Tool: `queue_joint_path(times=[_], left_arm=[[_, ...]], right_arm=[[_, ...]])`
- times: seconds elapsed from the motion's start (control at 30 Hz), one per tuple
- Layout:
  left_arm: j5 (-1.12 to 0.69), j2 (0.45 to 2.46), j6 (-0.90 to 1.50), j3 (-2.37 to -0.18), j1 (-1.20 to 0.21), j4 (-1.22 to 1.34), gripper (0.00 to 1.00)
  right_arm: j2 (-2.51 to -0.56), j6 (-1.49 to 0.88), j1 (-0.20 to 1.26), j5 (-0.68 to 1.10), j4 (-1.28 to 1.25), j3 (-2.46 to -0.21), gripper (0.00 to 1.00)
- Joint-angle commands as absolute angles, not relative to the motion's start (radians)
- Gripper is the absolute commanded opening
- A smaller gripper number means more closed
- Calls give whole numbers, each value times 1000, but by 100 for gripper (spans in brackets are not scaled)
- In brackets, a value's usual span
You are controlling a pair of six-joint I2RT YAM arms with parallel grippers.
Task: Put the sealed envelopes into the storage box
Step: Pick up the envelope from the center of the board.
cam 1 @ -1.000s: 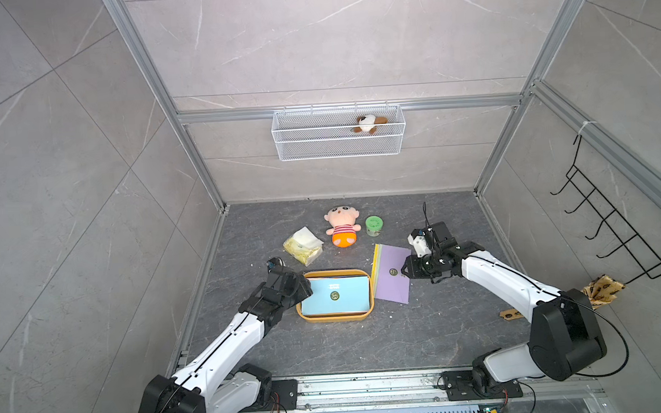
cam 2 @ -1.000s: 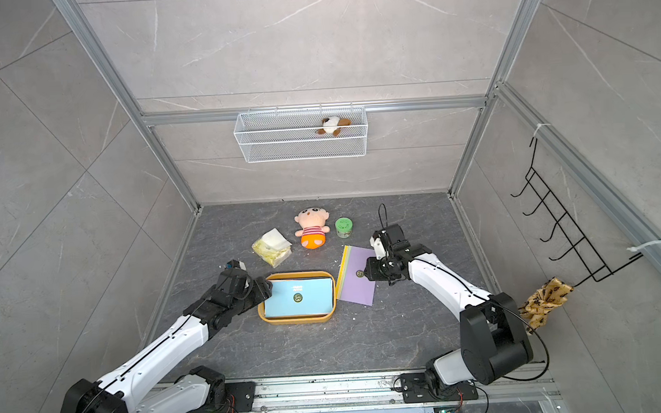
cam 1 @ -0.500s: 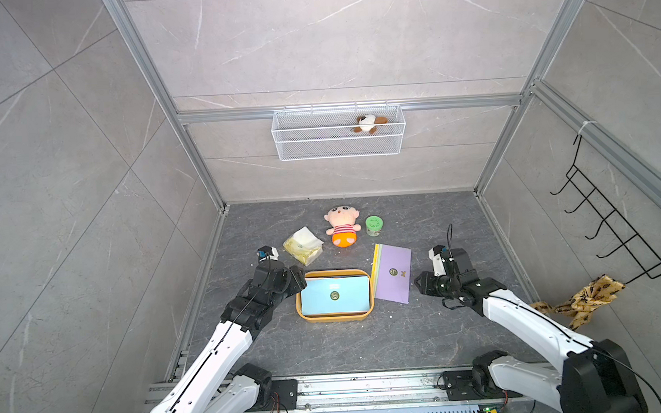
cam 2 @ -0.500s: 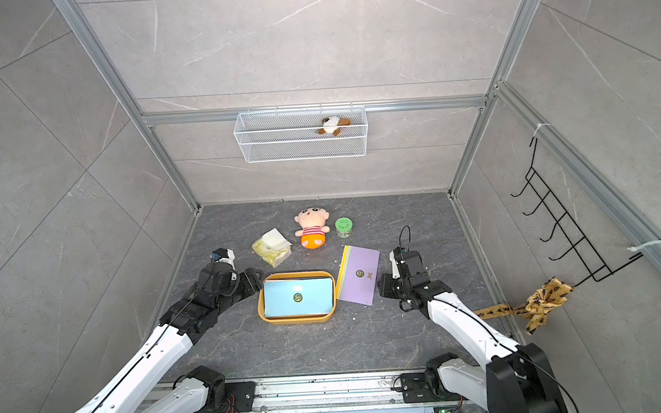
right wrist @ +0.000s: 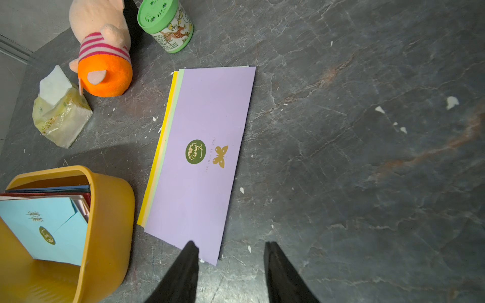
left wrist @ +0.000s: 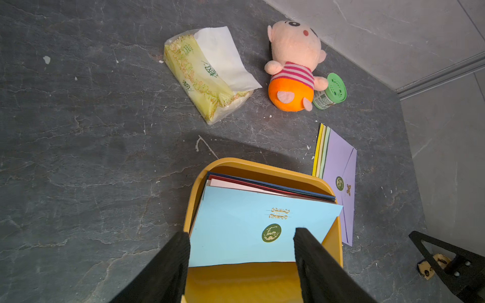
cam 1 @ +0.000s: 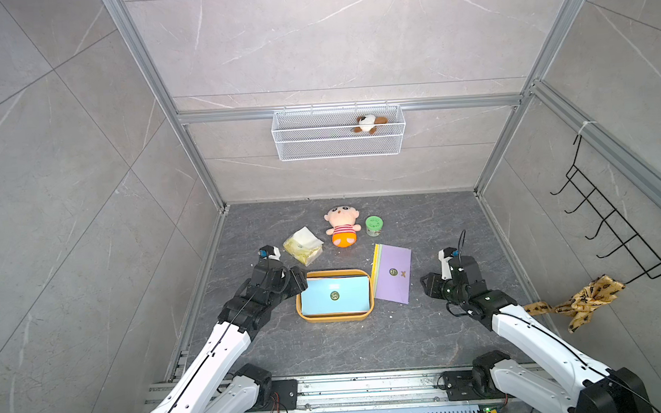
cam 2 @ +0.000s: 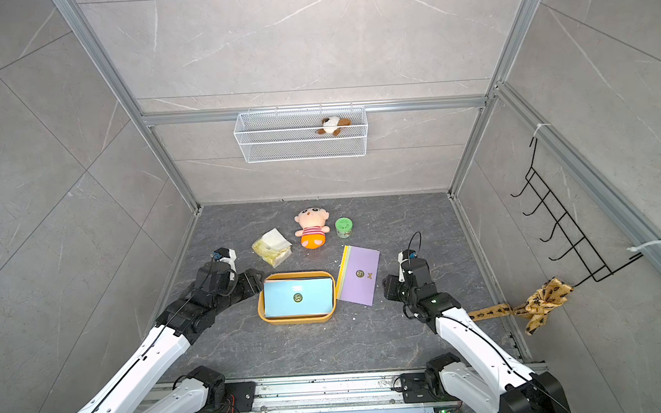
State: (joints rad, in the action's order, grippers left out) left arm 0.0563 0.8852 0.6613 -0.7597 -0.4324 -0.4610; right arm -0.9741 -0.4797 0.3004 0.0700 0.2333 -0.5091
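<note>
Left wrist camera looks down past the left claw (left wrist: 241, 232), whose two black fingers (left wrist: 178, 262) stand well apart with nothing pinched between them, poised over the near end of the shallow mustard-yellow plastic storage tray (left wrist: 252, 166). Right under that claw, inside the tray, a light blue paper envelope (left wrist: 236, 223) with a round green seal lies on top of a pile. Navy, red and pink envelope edges (left wrist: 262, 186) peek out past it on the side away from the fingers. The right claw (right wrist: 232, 244) is parted too and grips nothing, with bare grey floor showing between its tips. One fingertip (right wrist: 191, 251) overlaps the nearest corner of a lilac paper envelope (right wrist: 204, 118) with a green seal and a gold butterfly; I cannot tell whether it touches. That envelope tops a small stack lying flat just ahead of the right claw, between it and the tray, with light green, cream and yellow envelope edges (right wrist: 166, 118) fanning out toward the tray. Farther beyond both claws lie a crinkly yellow tissue pack (cam 1: 303, 247), a plush doll in a striped shirt (cam 1: 341, 228) and a green-lidded jar (cam 1: 374, 225).
</note>
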Motion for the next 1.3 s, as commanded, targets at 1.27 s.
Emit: queue_joint_path(times=[1.27], left_arm=[[-135, 2250, 557, -1850, -790, -417, 37]], right_arm=[[-1478, -756, 267, 237, -23, -617, 50]])
